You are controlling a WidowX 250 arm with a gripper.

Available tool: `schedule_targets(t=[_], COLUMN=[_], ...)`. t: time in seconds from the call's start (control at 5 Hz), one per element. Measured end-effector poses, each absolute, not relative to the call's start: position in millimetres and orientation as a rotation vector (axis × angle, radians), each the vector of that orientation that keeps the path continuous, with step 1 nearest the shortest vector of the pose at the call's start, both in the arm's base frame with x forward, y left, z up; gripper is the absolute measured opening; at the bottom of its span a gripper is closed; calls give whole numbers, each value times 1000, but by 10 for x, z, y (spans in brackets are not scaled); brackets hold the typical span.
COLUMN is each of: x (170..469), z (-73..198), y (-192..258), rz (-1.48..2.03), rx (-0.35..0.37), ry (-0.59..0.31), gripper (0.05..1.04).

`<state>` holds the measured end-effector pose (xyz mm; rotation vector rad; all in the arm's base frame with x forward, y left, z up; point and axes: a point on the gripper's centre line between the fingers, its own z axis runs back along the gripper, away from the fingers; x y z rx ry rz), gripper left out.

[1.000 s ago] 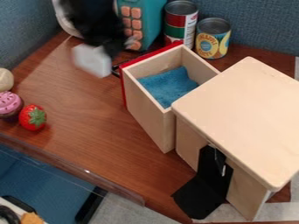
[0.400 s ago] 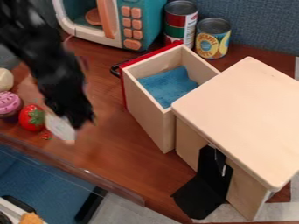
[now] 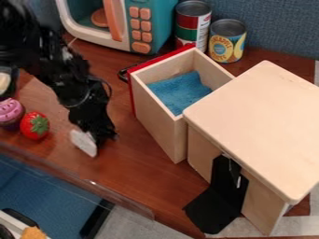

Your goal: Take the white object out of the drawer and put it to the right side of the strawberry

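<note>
The tool point(image 3: 93, 135), clamped on the white block point(image 3: 83, 143), has shifted rightward from beside the strawberry point(image 3: 35, 125). Placement side now appears correct; release likely remains.

- Arm point(image 3: 55, 65): cut off by top and left edges.
- White block point(image 3: 82, 143): partly behind the hand point(image 3: 100, 135).
- Oven point(image 3: 151, 25): top cut off.
- Cabinet point(image 3: 265, 121): cut off at right.
- Cupcake point(image 3: 9, 112): cut off at left.
- Orange thing point(image 3: 33, 233): cut off below.
</note>
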<state>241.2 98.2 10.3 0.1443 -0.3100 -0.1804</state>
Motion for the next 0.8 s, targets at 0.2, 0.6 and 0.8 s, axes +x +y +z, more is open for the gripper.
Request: schedule_targets(t=[0.2, 0.6, 0.8], x=[2374, 2385, 2398], z=[88, 733, 1091], y=[979, 944, 887], rz=[-159, -157, -160], rx=[133, 88, 79], ry=[-293, -289, -345], gripper=[732, 1004, 1000])
